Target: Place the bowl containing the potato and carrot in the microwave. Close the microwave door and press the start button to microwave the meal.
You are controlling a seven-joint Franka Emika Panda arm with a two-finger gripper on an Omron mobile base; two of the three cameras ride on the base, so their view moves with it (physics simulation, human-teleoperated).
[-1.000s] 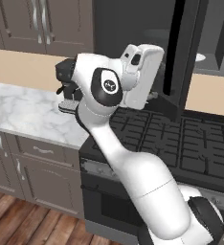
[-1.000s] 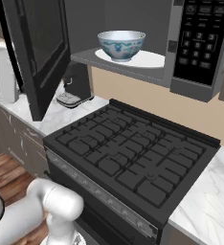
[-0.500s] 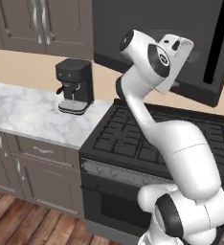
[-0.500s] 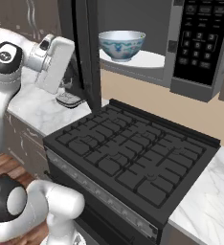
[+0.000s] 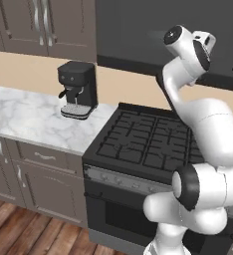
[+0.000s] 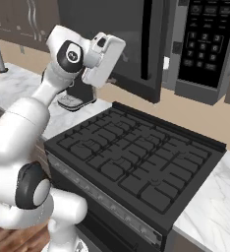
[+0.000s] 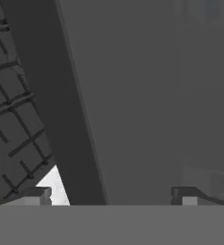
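Microwave door (image 6: 112,44): nearly shut, above stove (image 6: 131,162), left of control strip (image 6: 200,44). Claw (image 7: 111,196): jaws spread wide, empty, pressed close against door face. Bowl: hidden behind door. Risk: push glancing off flat panel, door left unlatched; start button ineffective.

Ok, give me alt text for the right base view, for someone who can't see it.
A white robot arm's hand presses against the large black microwave door, nearly shut, above a black gas stove. A small black coffee machine stands on the marble counter.
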